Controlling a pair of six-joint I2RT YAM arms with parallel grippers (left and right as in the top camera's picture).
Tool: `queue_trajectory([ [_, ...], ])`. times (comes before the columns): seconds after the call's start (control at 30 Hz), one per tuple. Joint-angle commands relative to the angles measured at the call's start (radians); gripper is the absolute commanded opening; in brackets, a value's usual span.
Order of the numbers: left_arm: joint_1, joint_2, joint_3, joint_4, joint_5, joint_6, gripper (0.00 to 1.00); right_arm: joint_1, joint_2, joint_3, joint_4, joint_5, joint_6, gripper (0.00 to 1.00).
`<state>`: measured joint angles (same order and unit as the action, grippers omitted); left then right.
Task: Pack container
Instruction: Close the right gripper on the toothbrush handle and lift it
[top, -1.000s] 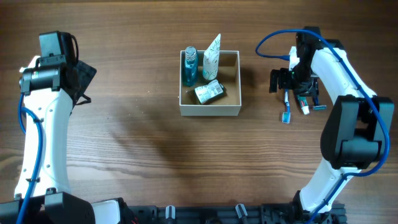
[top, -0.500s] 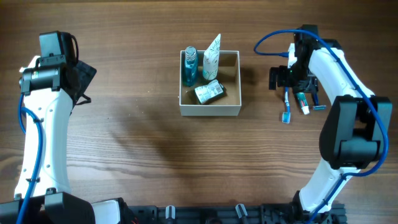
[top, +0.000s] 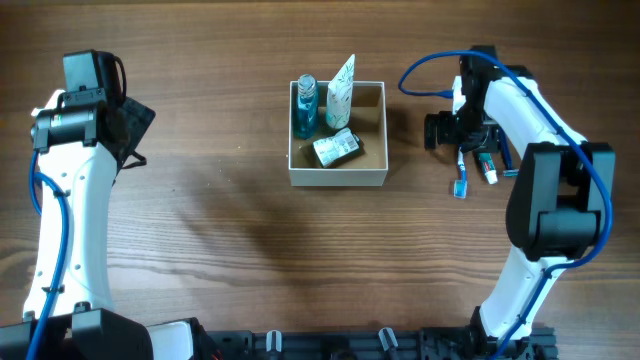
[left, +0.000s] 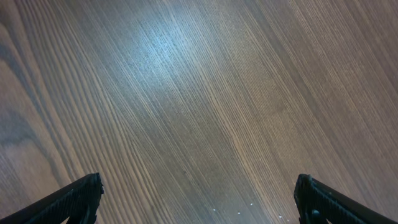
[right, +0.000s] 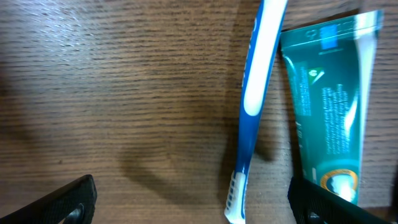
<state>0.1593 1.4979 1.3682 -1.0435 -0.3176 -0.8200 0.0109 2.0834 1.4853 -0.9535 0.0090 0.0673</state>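
Note:
The container (top: 371, 176) is a small square white-walled box with a tan inside at the table's middle. It holds a blue bottle (top: 305, 106), a white tube (top: 341, 92) and a small packet (top: 336, 148). My right gripper (top: 463, 133) is open, low over the table to the right of the container. In the right wrist view a blue and white toothbrush (right: 255, 106) lies between its open fingers (right: 193, 205), and a green toothpaste tube (right: 328, 106) lies by the right finger. My left gripper (left: 199, 202) is open and empty over bare wood at the far left.
The toothbrush (top: 461, 172) and the toothpaste tube (top: 487, 166) lie side by side on the wood right of the container. A blue cable (top: 425, 70) loops off the right arm. A black rail (top: 330, 342) runs along the front edge.
My right gripper has moved down a little toward the table, staying over the toothbrush and tube. The left arm has not moved.

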Motion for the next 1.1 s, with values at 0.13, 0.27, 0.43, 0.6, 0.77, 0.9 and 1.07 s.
queue_trajectory([
  [0.13,0.005,-0.016,0.012,0.0,-0.016,0.005,1.0,0.003,0.025,-0.002,0.009,0.066,0.021,1.0],
  [0.27,0.005,-0.016,0.012,0.0,-0.016,0.005,1.0,0.003,0.037,-0.002,0.018,0.081,0.018,1.0],
  [0.43,0.005,-0.016,0.012,0.0,-0.016,0.005,1.0,0.003,0.068,-0.002,0.018,0.068,0.018,1.0],
  [0.6,0.005,-0.016,0.012,0.0,-0.016,0.005,1.0,0.003,0.073,-0.002,0.022,0.058,0.019,0.99],
  [0.77,0.005,-0.016,0.012,0.0,-0.016,0.005,1.0,0.003,0.073,-0.002,0.023,0.058,0.028,0.81],
  [0.9,0.005,-0.016,0.012,0.0,-0.016,0.005,1.0,0.003,0.073,-0.002,0.023,0.058,0.042,0.57],
  [1.07,0.005,-0.016,0.012,0.0,-0.016,0.005,1.0,0.003,0.073,-0.002,0.021,0.058,0.048,0.29],
])
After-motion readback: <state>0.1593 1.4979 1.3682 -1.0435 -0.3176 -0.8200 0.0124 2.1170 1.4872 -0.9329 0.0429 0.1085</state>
